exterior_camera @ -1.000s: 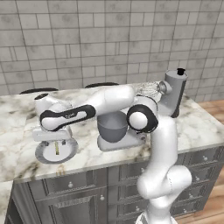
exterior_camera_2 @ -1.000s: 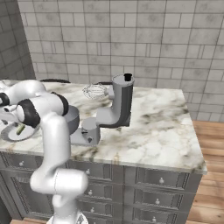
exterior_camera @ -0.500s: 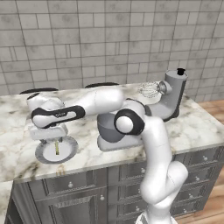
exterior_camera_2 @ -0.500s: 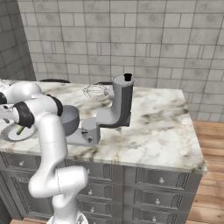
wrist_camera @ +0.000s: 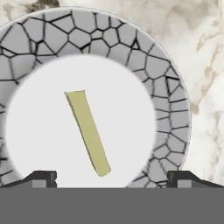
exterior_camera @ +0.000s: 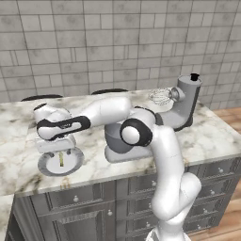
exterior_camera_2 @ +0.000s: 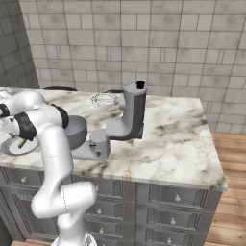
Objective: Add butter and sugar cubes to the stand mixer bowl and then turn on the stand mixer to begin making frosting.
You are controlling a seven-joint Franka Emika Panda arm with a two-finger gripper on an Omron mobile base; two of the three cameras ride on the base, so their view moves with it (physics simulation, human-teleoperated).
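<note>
The butter [wrist_camera: 87, 131] is a thin pale-yellow stick lying slantwise on the white middle of a round grey plate [wrist_camera: 153, 65]. My gripper [wrist_camera: 113, 177] hangs open just above it, its fingertips [wrist_camera: 41, 177] spread wide to either side of the stick's near end. From the left base view the gripper [exterior_camera: 59, 153] hovers over the plate [exterior_camera: 47, 168] and butter [exterior_camera: 61, 160] at the counter's left. The stand mixer bowl [exterior_camera: 115, 139] sits on the stand mixer's flat base, right of the plate. The stand mixer [exterior_camera: 182, 106] has its head tilted up and its whisk exposed.
A marble counter [exterior_camera: 216, 136] runs over grey drawers, with a tiled wall behind. My arm reaches left across the bowl [exterior_camera_2: 74, 132]. In the right base view the plate [exterior_camera_2: 9, 149] lies at the far left and the mixer [exterior_camera_2: 130, 117] stands mid-counter.
The elbow has swung left in front of the bowl and the hand has shifted slightly left over the plate. Butter, plate and mixer have stayed put.
</note>
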